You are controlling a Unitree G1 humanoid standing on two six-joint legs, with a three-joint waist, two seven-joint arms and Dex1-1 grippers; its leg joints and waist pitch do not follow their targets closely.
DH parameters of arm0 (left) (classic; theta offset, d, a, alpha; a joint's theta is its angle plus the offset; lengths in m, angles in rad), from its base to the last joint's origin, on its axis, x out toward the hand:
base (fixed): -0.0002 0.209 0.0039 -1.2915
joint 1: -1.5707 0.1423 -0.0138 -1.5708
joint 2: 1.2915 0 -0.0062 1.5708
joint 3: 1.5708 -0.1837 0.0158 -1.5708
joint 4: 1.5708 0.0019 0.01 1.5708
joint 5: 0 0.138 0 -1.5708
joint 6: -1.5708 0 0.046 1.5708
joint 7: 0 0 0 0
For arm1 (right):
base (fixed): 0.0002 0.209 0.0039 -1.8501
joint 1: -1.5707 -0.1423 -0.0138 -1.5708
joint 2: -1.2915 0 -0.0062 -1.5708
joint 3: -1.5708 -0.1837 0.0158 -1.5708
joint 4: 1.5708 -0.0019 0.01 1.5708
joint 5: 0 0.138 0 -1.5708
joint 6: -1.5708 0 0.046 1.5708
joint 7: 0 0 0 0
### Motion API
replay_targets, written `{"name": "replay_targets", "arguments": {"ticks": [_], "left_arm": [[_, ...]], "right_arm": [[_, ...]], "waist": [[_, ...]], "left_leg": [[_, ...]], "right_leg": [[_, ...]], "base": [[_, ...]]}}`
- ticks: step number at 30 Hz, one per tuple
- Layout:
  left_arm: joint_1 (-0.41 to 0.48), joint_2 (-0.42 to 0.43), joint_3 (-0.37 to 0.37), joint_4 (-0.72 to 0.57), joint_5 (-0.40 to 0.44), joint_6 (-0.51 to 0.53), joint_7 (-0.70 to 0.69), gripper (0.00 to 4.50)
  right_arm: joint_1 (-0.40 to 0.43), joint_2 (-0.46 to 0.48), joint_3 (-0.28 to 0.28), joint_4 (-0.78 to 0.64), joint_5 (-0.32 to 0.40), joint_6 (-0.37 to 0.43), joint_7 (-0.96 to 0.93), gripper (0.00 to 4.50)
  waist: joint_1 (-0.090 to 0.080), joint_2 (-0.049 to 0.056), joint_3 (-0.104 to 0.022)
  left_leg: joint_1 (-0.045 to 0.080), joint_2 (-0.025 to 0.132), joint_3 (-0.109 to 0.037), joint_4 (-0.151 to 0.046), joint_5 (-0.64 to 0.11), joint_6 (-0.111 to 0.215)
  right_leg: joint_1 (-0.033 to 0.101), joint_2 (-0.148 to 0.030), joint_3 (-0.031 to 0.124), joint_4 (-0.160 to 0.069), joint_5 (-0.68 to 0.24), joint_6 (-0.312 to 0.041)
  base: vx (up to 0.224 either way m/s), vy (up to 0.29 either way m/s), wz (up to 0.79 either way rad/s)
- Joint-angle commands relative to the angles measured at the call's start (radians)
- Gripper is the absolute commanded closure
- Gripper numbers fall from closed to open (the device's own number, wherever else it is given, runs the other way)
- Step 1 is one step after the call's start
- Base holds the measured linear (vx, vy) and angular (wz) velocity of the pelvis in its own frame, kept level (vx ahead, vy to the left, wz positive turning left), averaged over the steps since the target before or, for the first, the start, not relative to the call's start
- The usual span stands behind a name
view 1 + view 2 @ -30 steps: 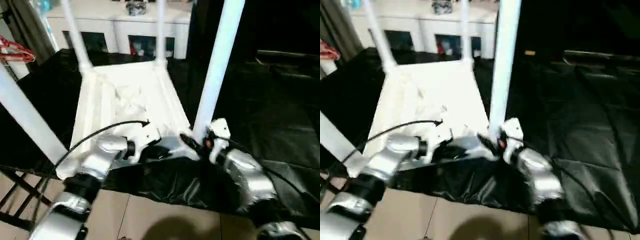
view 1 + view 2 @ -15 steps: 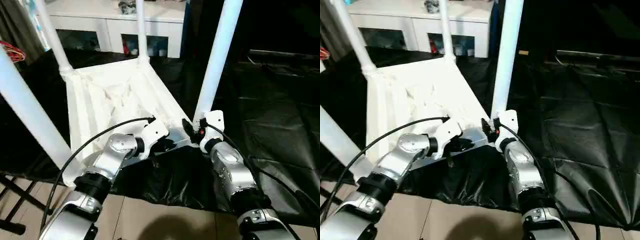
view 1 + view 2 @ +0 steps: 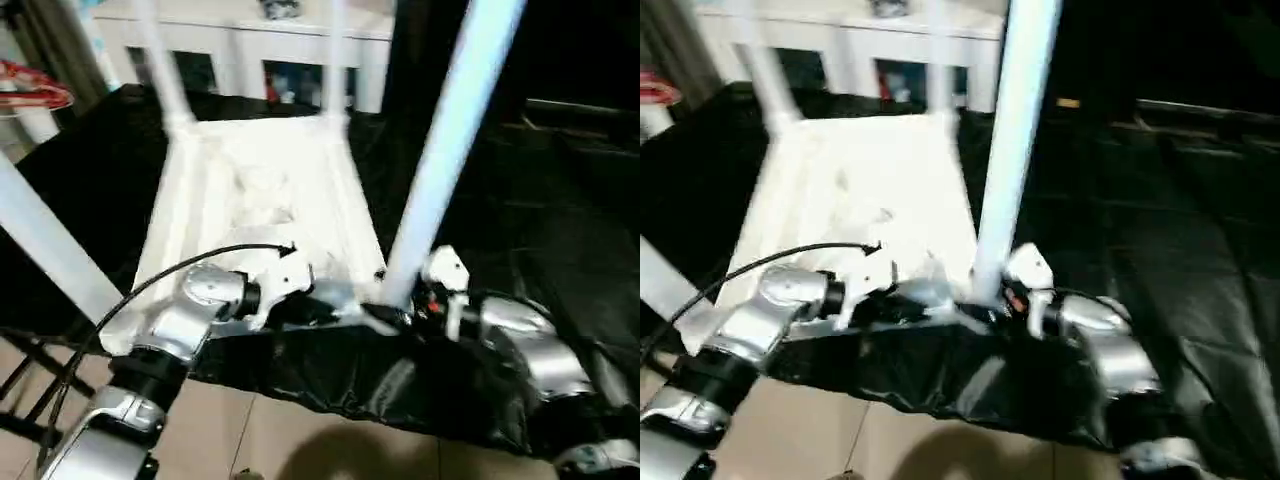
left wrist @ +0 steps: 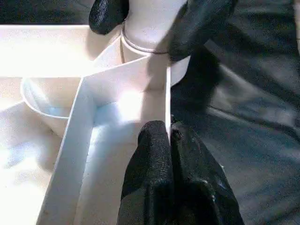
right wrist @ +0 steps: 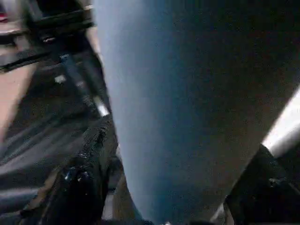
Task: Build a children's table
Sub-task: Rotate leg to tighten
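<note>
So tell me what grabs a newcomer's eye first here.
The upturned white table top lies on black sheeting, its legs sticking up. The near right leg looms largest, with the right gripper around its base at the corner socket. The left gripper is pinched on the top's rim just beside it, and a white cabinet stands behind.

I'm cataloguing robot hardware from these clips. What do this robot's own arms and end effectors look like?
Both forearms are rounded, glossy silver shells. The left arm has a black band at the joint and a thin black cable arcing over it to a white wrist housing. The right arm carries a white wrist block with a small red-orange mark. The end effector fingers are matte black and rounded.
</note>
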Motion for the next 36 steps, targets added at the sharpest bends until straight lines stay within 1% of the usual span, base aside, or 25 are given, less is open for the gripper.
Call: {"name": "replay_targets", "arguments": {"ticks": [1,2,4,5,7,8,11,14,18,20,21,22,23,24,25,26,27,28,29,31,32,33,34,35,36], "left_arm": [[-0.019,0.006,-0.005,-0.029,-0.024,-0.022,-0.033,4.5],[-0.021,0.009,-0.006,-0.026,-0.024,-0.025,-0.039,4.5],[-0.025,0.02,-0.011,-0.017,-0.025,-0.032,-0.062,4.5],[-0.025,0.02,-0.011,-0.017,-0.025,-0.032,-0.062,4.5],[-0.034,0.037,-0.013,-0.006,-0.036,-0.034,-0.102,4.5],[-0.034,0.038,-0.014,-0.006,-0.036,-0.034,-0.105,4.5],[-0.042,0.048,-0.012,0.008,-0.036,-0.042,-0.126,4.5],[-0.053,0.066,-0.013,0.029,-0.036,-0.058,-0.15,4.5],[-0.057,0.067,-0.003,0.041,-0.036,-0.055,-0.143,4.5],[-0.056,0.06,0.001,0.039,-0.041,-0.046,-0.131,4.5],[-0.055,0.046,0.007,0.038,-0.043,-0.035,-0.102,4.5],[-0.056,0.034,0.012,0.039,-0.04,-0.03,-0.074,4.5],[-0.058,0.019,0.016,0.042,-0.034,-0.023,-0.038,4.5],[-0.059,0.008,0.018,0.046,-0.031,-0.018,-0.017,4.5],[-0.06,-0.005,0.017,0.048,-0.026,-0.015,0.006,4.5],[-0.06,-0.011,0.016,0.05,-0.024,-0.014,0.016,4.5],[-0.06,-0.015,0.015,0.05,-0.022,-0.013,0.023,4.5],[-0.057,-0.044,0.013,0.05,-0.011,-0.004,0.074,4.5],[-0.057,-0.044,0.013,0.05,-0.011,-0.004,0.074,4.5],[-0.052,-0.089,0.014,0.044,-0.001,0.012,0.142,4.5],[-0.049,-0.106,0.012,0.041,0.006,0.014,0.172,4.5],[-0.044,-0.121,0.007,0.035,0.014,0.019,0.198,4.5],[-0.044,-0.121,0.007,0.035,0.014,0.019,0.198,4.5],[-0.04,-0.135,0.002,0.03,0.02,0.023,0.218,4.5],[-0.038,-0.151,0.0,0.029,0.032,0.024,0.252,4.5]], "right_arm": [[0.011,-0.01,0.065,0.006,0.003,0.01,0.097,1.34],[0.008,-0.014,0.067,0.01,0.002,0.007,0.106,1.34],[-0.003,-0.031,0.078,0.019,-0.002,0.009,0.137,1.58],[-0.003,-0.031,0.078,0.019,-0.002,0.009,0.137,1.58],[-0.014,-0.058,0.093,0.009,0.01,0.029,0.198,1.78],[-0.015,-0.059,0.094,0.008,0.01,0.03,0.201,1.89],[-0.016,-0.07,0.103,-0.001,0.008,0.039,0.232,2.15],[-0.01,-0.077,0.114,-0.007,0.006,0.038,0.256,2.18],[-0.005,-0.066,0.118,-0.014,0.016,0.043,0.247,2.23],[0.003,-0.055,0.112,-0.019,0.023,0.048,0.233,2.29],[0.013,-0.037,0.101,-0.024,0.032,0.052,0.208,2.32],[0.022,-0.014,0.086,-0.026,0.039,0.06,0.171,2.34],[0.029,0.011,0.071,-0.022,0.04,0.055,0.126,2.35],[0.034,0.033,0.058,-0.016,0.039,0.049,0.082,2.39],[0.04,0.058,0.044,-0.009,0.039,0.049,0.033,2.39],[0.043,0.07,0.037,-0.005,0.04,0.049,0.008,2.41],[0.044,0.075,0.035,-0.002,0.037,0.049,-0.006,2.42],[0.05,0.118,0.019,0.024,0.014,0.038,-0.113,2.42],[0.05,0.118,0.019,0.024,0.014,0.038,-0.113,2.42],[0.055,0.175,-0.001,0.063,-0.014,0.026,-0.241,2.43],[0.057,0.2,-0.01,0.076,-0.023,0.024,-0.285,2.44],[0.055,0.229,-0.019,0.093,-0.035,0.031,-0.346,2.44],[0.055,0.229,-0.019,0.093,-0.035,0.031,-0.346,2.46],[0.05,0.254,-0.027,0.112,-0.049,0.035,-0.405,2.46],[0.043,0.282,-0.031,0.131,-0.057,0.036,-0.453,2.47]], "waist": [[0.002,0.001,-0.055],[0.002,-0.001,-0.055],[0.005,-0.001,-0.056],[0.005,-0.002,-0.055],[0.007,-0.002,-0.056],[0.007,-0.001,-0.056],[0.012,-0.002,-0.057],[0.016,-0.004,-0.057],[0.018,0.002,-0.057],[0.019,0.001,-0.057],[0.018,0.004,-0.056],[0.022,0.008,-0.057],[0.02,0.008,-0.056],[0.02,0.006,-0.055],[0.018,0.01,-0.053],[0.016,0.009,-0.05],[0.013,0.006,-0.049],[0.01,0.014,-0.048],[0.005,0.012,-0.047],[-0.007,0.008,-0.045],[-0.009,0.011,-0.045],[-0.014,0.009,-0.044],[-0.019,0.009,-0.043],[-0.021,0.008,-0.043],[-0.025,0.007,-0.043]], "left_leg": [[-0.01,0.017,0.015,-0.056,-0.136,0.104],[-0.01,0.017,0.015,-0.056,-0.137,0.103],[-0.011,0.016,0.014,-0.056,-0.13,0.095],[-0.011,0.016,0.014,-0.056,-0.13,0.094],[-0.011,0.016,0.014,-0.056,-0.13,0.091],[-0.011,0.016,0.014,-0.055,-0.13,0.092],[-0.011,0.015,0.015,-0.053,-0.119,0.093],[-0.011,0.015,0.015,-0.053,-0.111,0.093],[-0.011,0.015,0.013,-0.054,-0.13,0.078],[-0.01,0.016,0.013,-0.055,-0.14,0.071],[-0.011,0.016,0.014,-0.055,-0.145,0.068],[-0.01,0.016,0.012,-0.056,-0.148,0.064],[-0.011,0.016,0.012,-0.057,-0.149,0.062],[-0.011,0.015,0.012,-0.057,-0.158,0.054],[-0.011,0.014,0.011,-0.061,-0.178,0.043],[-0.01,0.013,0.011,-0.063,-0.194,0.037],[-0.01,0.012,0.009,-0.067,-0.219,0.027],[-0.008,0.012,0.008,-0.07,-0.232,0.019],[-0.008,0.012,0.008,-0.07,-0.238,0.015],[-0.01,0.009,0.005,-0.074,-0.246,0.005],[-0.009,0.008,0.005,-0.075,-0.25,0.003],[-0.008,0.007,0.004,-0.076,-0.26,0.004],[-0.008,0.005,0.004,-0.076,-0.268,0.007],[-0.007,0.005,0.003,-0.077,-0.272,0.01],[-0.007,0.005,0.005,-0.077,-0.27,0.012]], "right_leg": [[0.06,-0.043,0.036,-0.049,-0.064,-0.261],[0.06,-0.043,0.036,-0.049,-0.064,-0.262],[0.062,-0.043,0.035,-0.047,-0.061,-0.261],[0.062,-0.044,0.035,-0.048,-0.065,-0.26],[0.063,-0.044,0.035,-0.048,-0.074,-0.258],[0.062,-0.043,0.036,-0.047,-0.072,-0.259],[0.062,-0.043,0.036,-0.046,-0.062,-0.26],[0.061,-0.043,0.036,-0.045,-0.058,-0.259],[0.062,-0.044,0.036,-0.046,-0.082,-0.251],[0.062,-0.045,0.036,-0.048,-0.098,-0.247],[0.061,-0.044,0.037,-0.049,-0.098,-0.247],[0.061,-0.045,0.036,-0.048,-0.1,-0.246],[0.062,-0.044,0.037,-0.049,-0.098,-0.245],[0.061,-0.046,0.037,-0.05,-0.109,-0.242],[0.06,-0.045,0.036,-0.055,-0.149,-0.23],[0.059,-0.046,0.037,-0.06,-0.179,-0.222],[0.062,-0.048,0.037,-0.064,-0.239,-0.203],[0.06,-0.048,0.038,-0.069,-0.273,-0.187],[0.058,-0.048,0.039,-0.072,-0.283,-0.182],[0.06,-0.049,0.037,-0.077,-0.34,-0.157],[0.057,-0.05,0.037,-0.078,-0.353,-0.153],[0.056,-0.049,0.036,-0.083,-0.383,-0.142],[0.055,-0.048,0.036,-0.087,-0.411,-0.13],[0.054,-0.047,0.036,-0.088,-0.421,-0.126],[0.05,-0.046,0.038,-0.089,-0.42,-0.124]], "base": [[0.0,0.0,0.0],[0.0,0.0,0.0],[0.0,0.0,0.0],[0.0,0.0,0.0],[0.0,0.0,0.0],[0.0,0.0,0.0],[0.0,0.0,0.0],[0.0,0.0,0.0],[0.0,0.0,0.0],[0.0,0.0,0.0],[0.0,0.0,0.0],[0.0,0.0,0.0],[0.0,0.0,0.0],[0.0,0.0,0.0],[0.0,0.0,0.0],[0.0,0.0,0.0],[0.0,0.0,0.0],[0.0,0.0,0.0],[0.0,0.0,0.0],[0.0,0.0,0.0],[0.0,0.0,0.0],[0.0,0.0,0.0],[0.0,0.0,0.0],[0.0,0.0,0.0],[0.0,0.0,0.0]]}}
